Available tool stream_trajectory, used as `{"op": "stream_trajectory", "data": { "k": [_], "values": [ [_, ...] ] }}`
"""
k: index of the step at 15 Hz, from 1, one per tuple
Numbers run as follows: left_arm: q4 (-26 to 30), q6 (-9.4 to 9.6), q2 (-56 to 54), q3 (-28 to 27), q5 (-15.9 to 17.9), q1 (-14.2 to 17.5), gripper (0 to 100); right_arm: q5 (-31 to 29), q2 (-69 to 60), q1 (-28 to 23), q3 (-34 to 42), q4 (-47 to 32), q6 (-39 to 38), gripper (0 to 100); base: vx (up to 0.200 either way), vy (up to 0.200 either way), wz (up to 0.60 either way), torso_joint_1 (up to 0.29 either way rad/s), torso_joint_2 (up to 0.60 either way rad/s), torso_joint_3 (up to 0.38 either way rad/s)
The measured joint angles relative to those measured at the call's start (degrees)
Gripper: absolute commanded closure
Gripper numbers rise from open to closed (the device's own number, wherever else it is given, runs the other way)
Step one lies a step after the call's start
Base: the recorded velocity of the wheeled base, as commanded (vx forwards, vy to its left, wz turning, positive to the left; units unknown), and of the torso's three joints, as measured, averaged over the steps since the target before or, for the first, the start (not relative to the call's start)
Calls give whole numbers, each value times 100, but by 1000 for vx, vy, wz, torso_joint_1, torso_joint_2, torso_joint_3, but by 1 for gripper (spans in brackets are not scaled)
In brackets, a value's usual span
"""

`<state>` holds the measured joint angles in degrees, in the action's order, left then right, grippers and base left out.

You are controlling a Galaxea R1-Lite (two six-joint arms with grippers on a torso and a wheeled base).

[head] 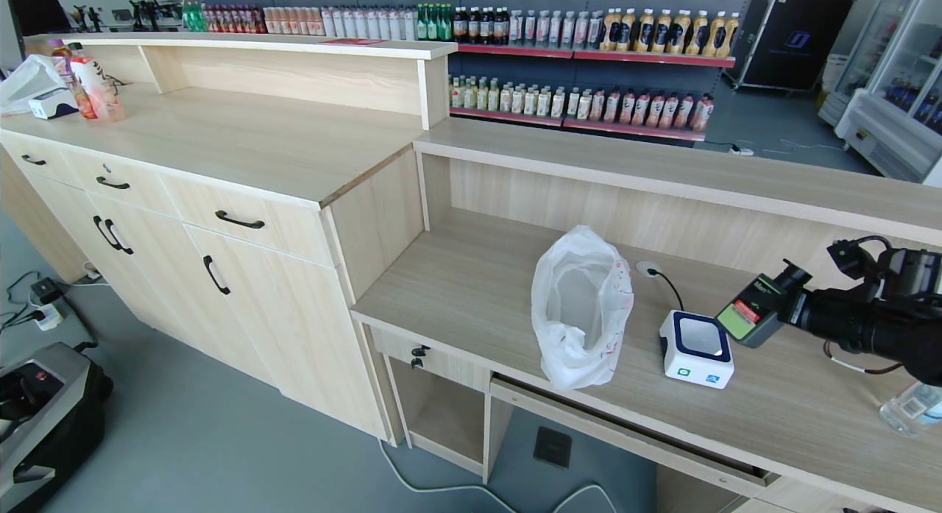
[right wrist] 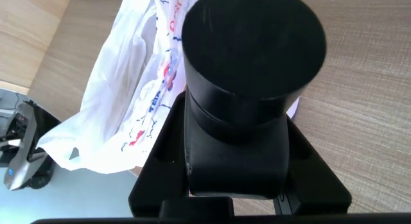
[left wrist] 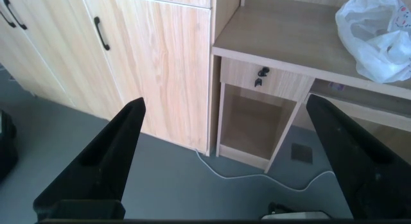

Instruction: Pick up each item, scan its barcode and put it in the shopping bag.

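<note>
A: Step in hand?
B: Scanning, in my judgement. The right pincer (head: 784, 307) is clamped on a dark container (head: 752, 319), held over the worktop (head: 456, 292) just beside the scanner (head: 698, 349). The left pincer (left wrist: 225, 103) is wide and holds nothing.
A: Next move?
B: Turn the barcode to the scanner window, then carry the container to the shopping bag (head: 581, 318), whose mouth is open.
A: Item's appearance?
B: Black, rigid-looking, with a green-and-red label on one end.

Rows of bottles (head: 647, 31) are lining the red-edged shelves (head: 589, 54) behind the wooden counter (head: 456, 277). A key (head: 418, 357) is hanging in the small drawer (head: 452, 364), a white cable (head: 441, 488) is trailing across the grey floor (head: 221, 439), and a black case (head: 791, 42) is standing at the back.
</note>
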<state>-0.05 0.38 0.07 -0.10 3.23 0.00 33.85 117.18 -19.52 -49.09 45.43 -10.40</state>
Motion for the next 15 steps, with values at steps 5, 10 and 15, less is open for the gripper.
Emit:
{"op": "stream_trajectory", "data": {
  "k": [5,10,15],
  "values": [
    [-2,2,0,0,2,0,0,-11,62,102,-30,9,17,100,0,0,0,0,0,0],
    [0,0,0,0,0,0,0,-28,138,166,-236,2,6,100,0,0,0,0,0,0],
    [0,0,0,0,2,0,0,-28,232,213,-316,5,17,100,0,0,0,0,0,0]
  ]
}}
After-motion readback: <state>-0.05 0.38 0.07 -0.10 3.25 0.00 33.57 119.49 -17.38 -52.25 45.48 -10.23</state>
